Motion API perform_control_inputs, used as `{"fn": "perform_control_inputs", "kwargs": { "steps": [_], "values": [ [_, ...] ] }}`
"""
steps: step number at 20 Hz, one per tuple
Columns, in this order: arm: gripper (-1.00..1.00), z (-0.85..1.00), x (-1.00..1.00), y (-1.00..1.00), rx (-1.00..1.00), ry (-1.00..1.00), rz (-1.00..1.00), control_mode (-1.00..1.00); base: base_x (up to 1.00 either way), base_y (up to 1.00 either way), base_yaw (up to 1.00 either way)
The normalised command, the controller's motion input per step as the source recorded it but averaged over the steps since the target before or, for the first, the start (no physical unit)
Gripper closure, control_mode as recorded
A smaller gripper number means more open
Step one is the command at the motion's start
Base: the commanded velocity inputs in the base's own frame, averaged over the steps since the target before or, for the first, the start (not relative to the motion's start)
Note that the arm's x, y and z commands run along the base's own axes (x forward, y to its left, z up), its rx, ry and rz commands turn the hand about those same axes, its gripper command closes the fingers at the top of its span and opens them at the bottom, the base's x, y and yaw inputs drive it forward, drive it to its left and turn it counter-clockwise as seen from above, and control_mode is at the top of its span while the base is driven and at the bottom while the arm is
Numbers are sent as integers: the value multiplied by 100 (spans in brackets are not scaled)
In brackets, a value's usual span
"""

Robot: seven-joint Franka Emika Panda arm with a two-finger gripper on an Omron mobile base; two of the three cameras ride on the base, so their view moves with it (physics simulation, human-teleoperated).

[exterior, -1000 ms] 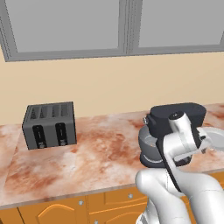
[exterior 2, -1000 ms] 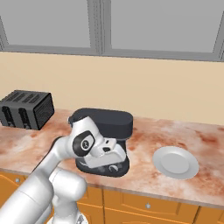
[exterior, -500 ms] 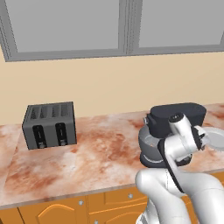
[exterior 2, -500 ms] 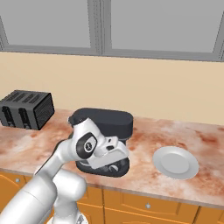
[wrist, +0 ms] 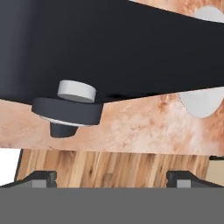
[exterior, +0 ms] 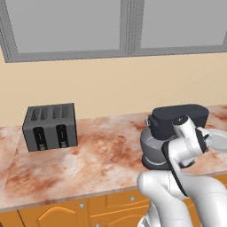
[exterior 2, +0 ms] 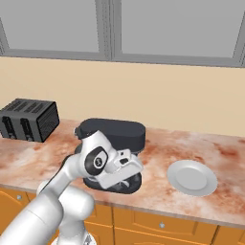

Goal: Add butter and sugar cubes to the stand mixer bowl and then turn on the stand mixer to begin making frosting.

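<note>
The dark stand mixer (exterior 2: 114, 132) stands on the counter, its bulky head (exterior: 179, 116) above the grey metal bowl (exterior: 150, 144). My gripper (exterior 2: 125, 172) hangs low at the mixer's near side, close to its base. In the hand view the black mixer body (wrist: 113, 52) looms close, with a small grey knob (wrist: 77, 90) on a dark round collar at its lower left. My gripper (wrist: 113, 179) is open, its two fingertips (wrist: 42, 178) far apart with nothing between them. Butter and sugar cubes are out of view.
A dark grey four-slot toaster (exterior: 50, 127) sits at the counter's far left. A flat white plate (exterior 2: 192, 177) lies to the right of the mixer and also edges the hand view as the plate (wrist: 199, 103). Wooden cabinet fronts (exterior 2: 162, 224) run below the counter edge.
The hand has crept slightly to the right along the mixer's near side. The jaws have stayed open and nothing else has moved.
</note>
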Motion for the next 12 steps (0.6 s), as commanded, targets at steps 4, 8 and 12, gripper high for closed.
{"fn": "perform_control_inputs", "kwargs": {
  "steps": [4,8,12],
  "values": [
    [-100,-31,0,42,9,20,6,-100,0,0,0],
    [-100,-20,7,45,16,5,7,-100,0,0,0],
    [-100,-30,1,22,17,-2,8,-100,0,0,0]
  ]
}}
